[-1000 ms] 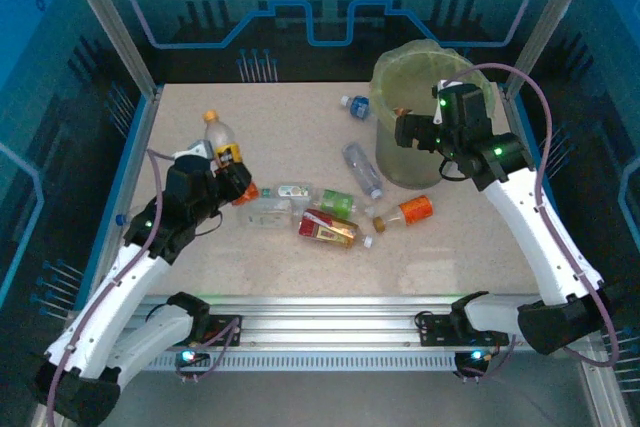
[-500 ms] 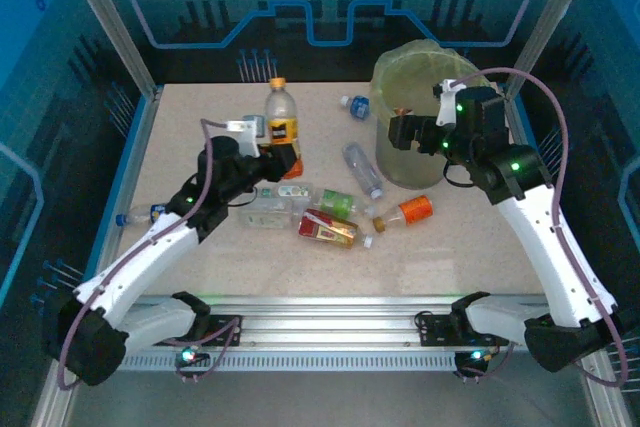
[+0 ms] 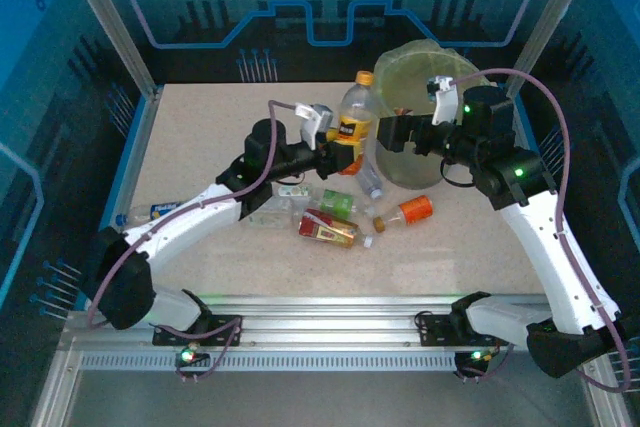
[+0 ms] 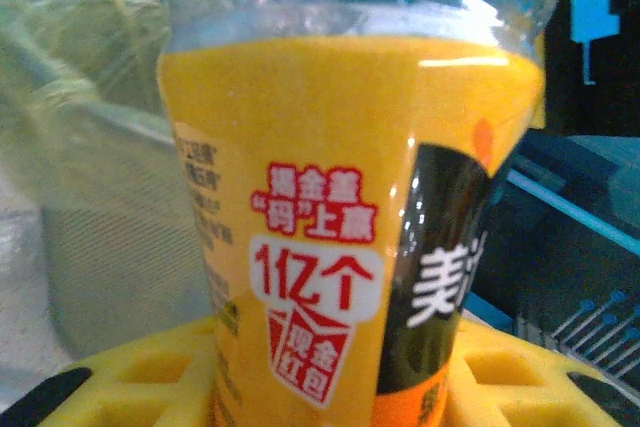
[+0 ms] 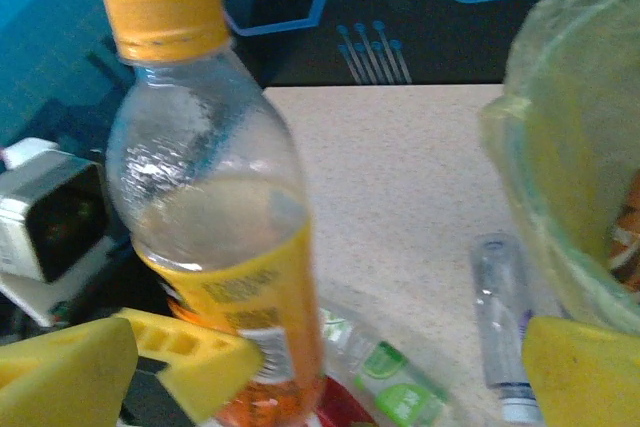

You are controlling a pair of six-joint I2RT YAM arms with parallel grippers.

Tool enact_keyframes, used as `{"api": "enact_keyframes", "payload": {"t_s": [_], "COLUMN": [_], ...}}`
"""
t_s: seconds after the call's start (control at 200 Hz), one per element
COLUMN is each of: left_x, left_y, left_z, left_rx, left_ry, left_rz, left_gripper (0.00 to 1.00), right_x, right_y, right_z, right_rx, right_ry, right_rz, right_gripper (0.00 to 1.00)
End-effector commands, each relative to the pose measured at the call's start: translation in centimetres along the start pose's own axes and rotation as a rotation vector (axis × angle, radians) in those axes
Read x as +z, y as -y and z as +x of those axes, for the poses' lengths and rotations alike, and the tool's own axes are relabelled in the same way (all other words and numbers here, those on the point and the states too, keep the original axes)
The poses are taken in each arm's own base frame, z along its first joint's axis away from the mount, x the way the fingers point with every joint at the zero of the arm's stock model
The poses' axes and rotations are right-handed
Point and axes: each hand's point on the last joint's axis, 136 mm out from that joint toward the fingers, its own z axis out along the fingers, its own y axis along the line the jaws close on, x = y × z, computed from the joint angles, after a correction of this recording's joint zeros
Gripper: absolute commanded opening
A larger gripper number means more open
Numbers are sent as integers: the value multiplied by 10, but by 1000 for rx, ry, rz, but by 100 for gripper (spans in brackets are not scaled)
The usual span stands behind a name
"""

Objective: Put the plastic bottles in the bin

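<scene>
Plastic bottles (image 3: 330, 219) lie scattered on the surface (image 3: 200, 137) to the near left of the bin (image 3: 408, 169), untouched. Farther back, the left gripper (image 3: 336, 154) is clamped on the lower body of one orange-capped bottle (image 3: 352, 119), held upright with its long axis vertical, just left of the bin's wall. The bin lies to that bottle's right, so the carry likely has to go rightward and over the rim. The right gripper (image 3: 392, 133) hangs with its jaws wide apart, holding nothing, between bottle and bin, and may be in the way.
</scene>
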Motion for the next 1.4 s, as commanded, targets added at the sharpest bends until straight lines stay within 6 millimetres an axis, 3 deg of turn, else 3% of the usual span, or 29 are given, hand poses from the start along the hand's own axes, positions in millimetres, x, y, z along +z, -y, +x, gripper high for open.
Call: {"api": "enact_keyframes", "payload": {"t_s": [0.0,0.35,0.715,1.125,1.206,1.316,1.396], "left_x": [9,33,42,31,31,29,28], "left_y": [29,54,72,83,83,84,84], "left_z": [-22,-13,-7,-2,-3,-4,-7], "left_rx": [112,130,110,125,123,119,120], "left_ry": [55,11,-18,-23,-23,-21,-15], "left_rz": [140,298,410,464,463,463,456], "left_gripper": [30,30,30,30,31,35,46], "right_x": [-2,1,7,21,21,23,24], "right_y": [-28,-48,-57,-39,-38,-35,-31], "right_z": [-5,-8,-6,-7,-8,-7,-6], "right_rx": [-5,-64,-94,-91,-93,-93,-94], "right_ry": [13,13,-10,-15,-13,-16,-17], "right_rz": [-140,-227,-251,-149,-143,-129,-106], "right_gripper": [100,100,98,86,79,58,43]}}
